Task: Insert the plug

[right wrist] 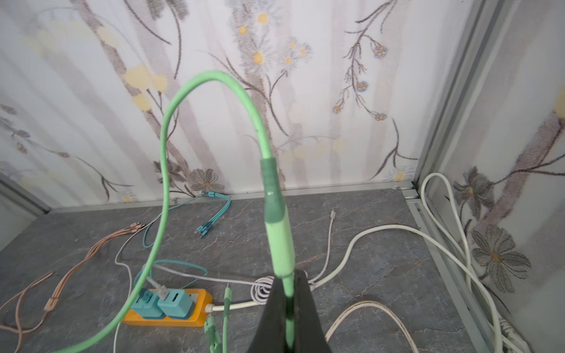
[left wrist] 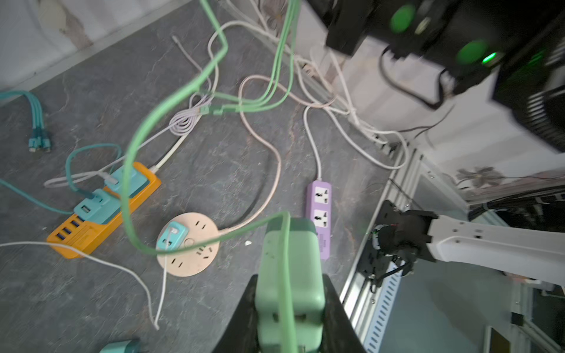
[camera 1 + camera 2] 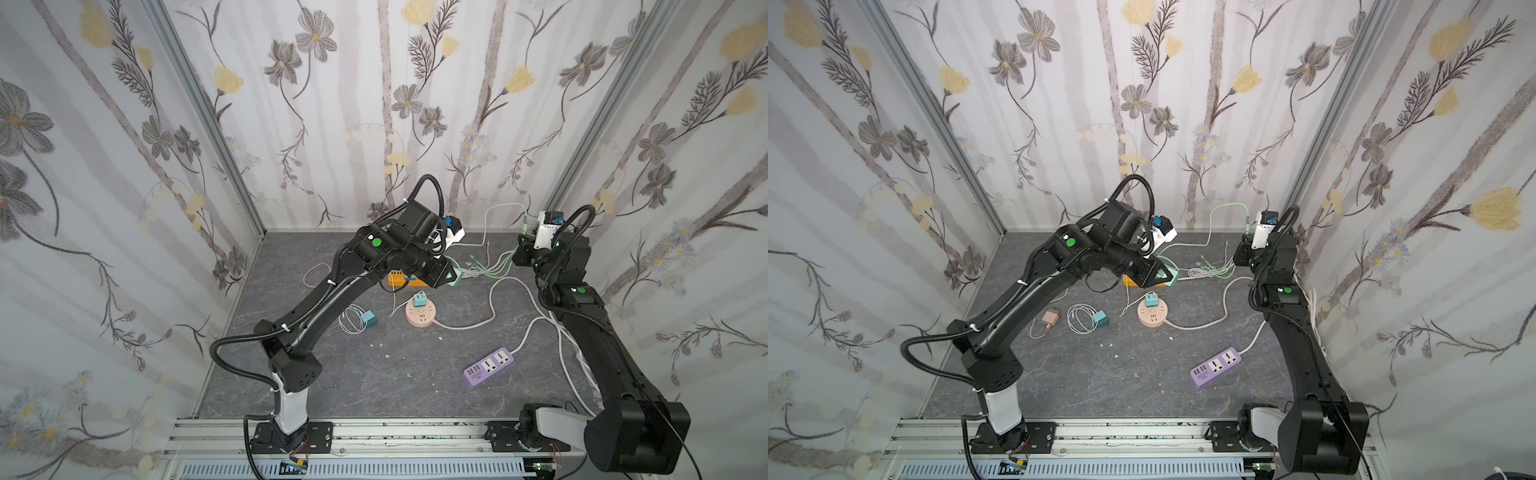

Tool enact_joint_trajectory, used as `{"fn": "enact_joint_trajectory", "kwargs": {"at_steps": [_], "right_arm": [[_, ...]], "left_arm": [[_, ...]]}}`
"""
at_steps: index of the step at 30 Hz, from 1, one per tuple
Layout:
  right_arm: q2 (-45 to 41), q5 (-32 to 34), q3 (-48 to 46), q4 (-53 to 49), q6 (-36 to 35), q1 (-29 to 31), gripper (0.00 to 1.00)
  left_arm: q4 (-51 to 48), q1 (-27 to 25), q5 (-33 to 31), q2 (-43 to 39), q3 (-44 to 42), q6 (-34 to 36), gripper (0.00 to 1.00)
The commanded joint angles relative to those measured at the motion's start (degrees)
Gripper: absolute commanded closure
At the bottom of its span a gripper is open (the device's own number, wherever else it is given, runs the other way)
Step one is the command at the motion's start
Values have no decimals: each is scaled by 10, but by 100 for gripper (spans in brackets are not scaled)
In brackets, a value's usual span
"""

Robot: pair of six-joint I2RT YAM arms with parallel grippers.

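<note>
The plug (image 2: 290,262) is a light green charger block, pinched on both sides by the black fingers of my left gripper (image 2: 290,278), which is shut on it. Both top views show it held above the table at the back (image 3: 456,279) (image 3: 1172,276), just beyond the orange power strip (image 3: 399,278). A green cable (image 2: 171,101) loops across in front of the block. My right gripper (image 1: 287,282) is shut on that green cable just below its thick connector sleeve (image 1: 279,238) and holds it up near the back right corner (image 3: 524,226).
A round pink socket (image 3: 420,314) carries a teal charger, and the orange strip (image 2: 104,214) carries two. A purple strip (image 3: 490,366) lies front right. Loose white, teal and pink cables (image 1: 367,235) cover the back of the grey table. A teal charger (image 3: 369,319) lies on the left.
</note>
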Motion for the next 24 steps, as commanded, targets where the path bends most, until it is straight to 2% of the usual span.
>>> {"fn": "enact_joint_trajectory", "kwargs": {"at_steps": [1,5,12,17,24], "right_arm": [[48,-22,48,-1,22,-24,100],[95,-33,94,4,16,-40,100],[171,-51,131,14,10,-46,100],[207,-97,130,38,9,-46,100],[227,-97,122,47,21,-46,100]], "left_arm": [[-117,-7,-121,79,78,72,100],[-180,-13,-163,169,168,131,100],[-182,-26,-197,191,113,241,100],[-184,-29,-240,224,106,259,100],[-160,-29,-204,256,105,274,100]]}}
